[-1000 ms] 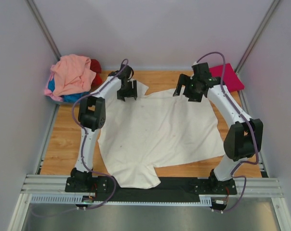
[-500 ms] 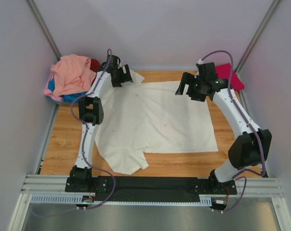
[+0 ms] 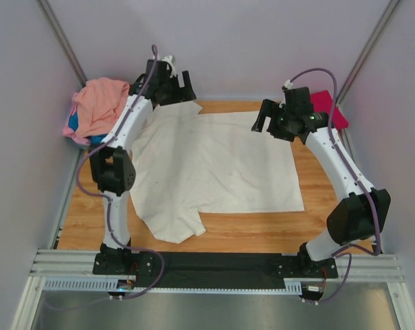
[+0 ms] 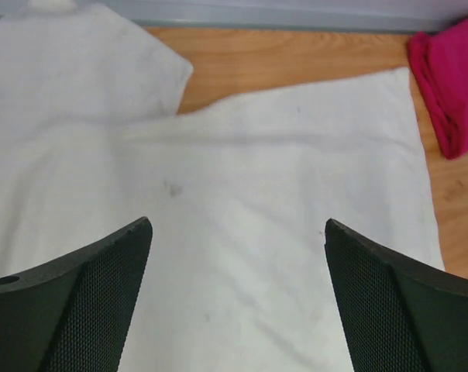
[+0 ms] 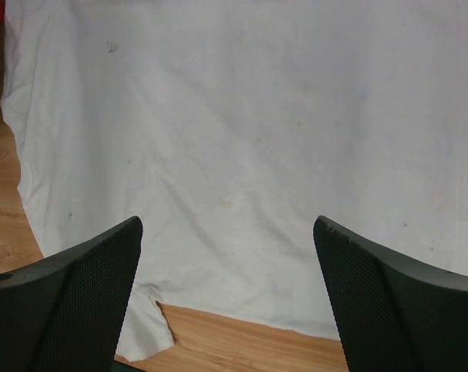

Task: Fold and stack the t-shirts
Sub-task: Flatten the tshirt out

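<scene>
Cream-white t-shirt (image 3: 214, 165): spread flat on the wooden table (image 3: 84, 206), front largely smooth, a few small dark specks on the cloth. One sleeve sticks out at its near-left corner, the other at its far-left corner.

Left gripper (image 4: 238, 225): raised over the shirt's far-left sleeve. Fingers (image 4: 87, 294) wide apart, nothing between them, only cloth showing below. No contact with the shirt.

Right gripper (image 5: 228, 221): above the shirt's far-right edge. Jaws spread, empty, clear of the cloth.

Magenta t-shirt (image 3: 329, 110): folded, just beyond the cream-white shirt's far-right corner, a strip of bare wood between the two.

Salmon-pink t-shirt (image 3: 101, 103): bunched in a heap off the cream-white shirt's far-left corner, lying over a blue t-shirt (image 3: 73, 124) whose edge shows beneath.
</scene>
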